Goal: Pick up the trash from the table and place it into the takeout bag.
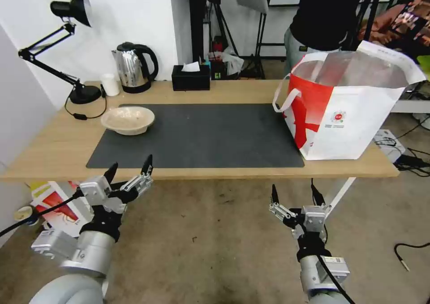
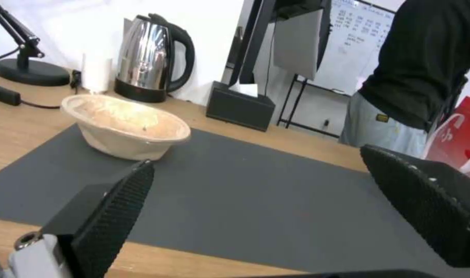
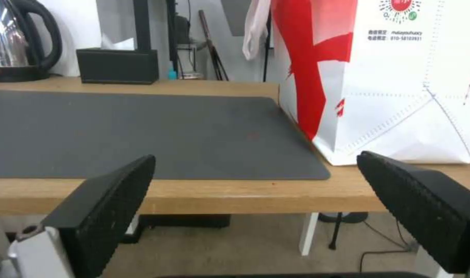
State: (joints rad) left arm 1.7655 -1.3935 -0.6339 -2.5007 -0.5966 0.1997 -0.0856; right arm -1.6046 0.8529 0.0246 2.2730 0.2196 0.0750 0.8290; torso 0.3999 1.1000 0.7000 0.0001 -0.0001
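Note:
A shallow beige bowl (image 1: 128,120) (image 2: 126,127) sits on the left end of the dark grey mat (image 1: 201,134) on the light-wood table (image 1: 49,152). The white and red takeout bag (image 1: 345,109) (image 3: 399,77) stands open at the table's right end, its foil lining showing. My left gripper (image 1: 130,164) (image 2: 260,170) is open and empty, just before the table's front edge, with the bowl ahead of it. Lower down, in front of the table and below the bag, my right gripper (image 1: 293,190) (image 3: 255,166) is also open and empty.
Along the back edge stand a black desk lamp (image 1: 80,93), a small white cup (image 1: 109,84), a steel kettle (image 1: 133,67) and a black tissue box (image 1: 191,78). A person stands behind the bag. A red-and-white box (image 1: 53,203) lies on the floor at left; cables lie at right.

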